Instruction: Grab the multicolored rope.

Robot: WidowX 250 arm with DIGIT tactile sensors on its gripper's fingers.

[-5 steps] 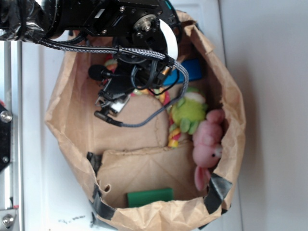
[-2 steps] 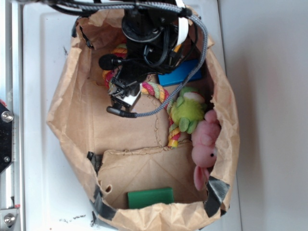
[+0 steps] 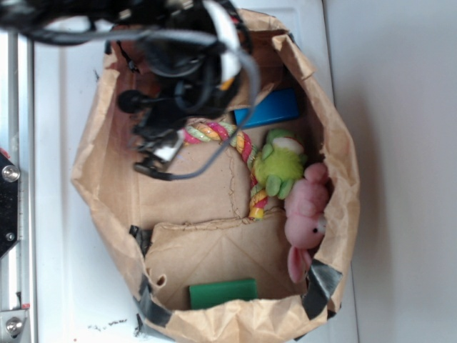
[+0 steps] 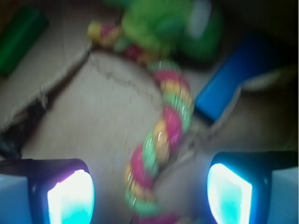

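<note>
**Rope lies curved in the bag, open gripper above its near end**

The rope (image 3: 239,146) rests on the floor of a brown paper bag (image 3: 107,179). In the exterior view its long axis runs from beneath the arm at upper centre, rightward, then bends down toward the picture's bottom, ending near a fold in the bag floor. It forms an arc, twisted in pink, yellow and green strands. In the wrist view the rope (image 4: 161,140) runs from the bottom edge, between the two fingers, up and leftward to the top.

The gripper (image 4: 149,193) is open: its two fingers (image 4: 70,196) stand well apart at the bottom corners, with the rope between them but touching neither. In the exterior view the gripper (image 3: 157,146) is blurred and its jaws are hard to make out.

The rope's upper-left end is hidden behind the arm and its cables in the exterior view; the wrist view cuts off its near end and is blurred throughout.

A green plush (image 3: 278,164) lies against the rope's bend, partly over it. A pink plush (image 3: 307,214) leans on the bag's right wall, just beside the green one. A blue block (image 3: 268,107) sits above the rope, near it. A green block (image 3: 223,291) lies well apart, at the bag's lower end. The bag stands on a white surface (image 3: 53,250).
</note>
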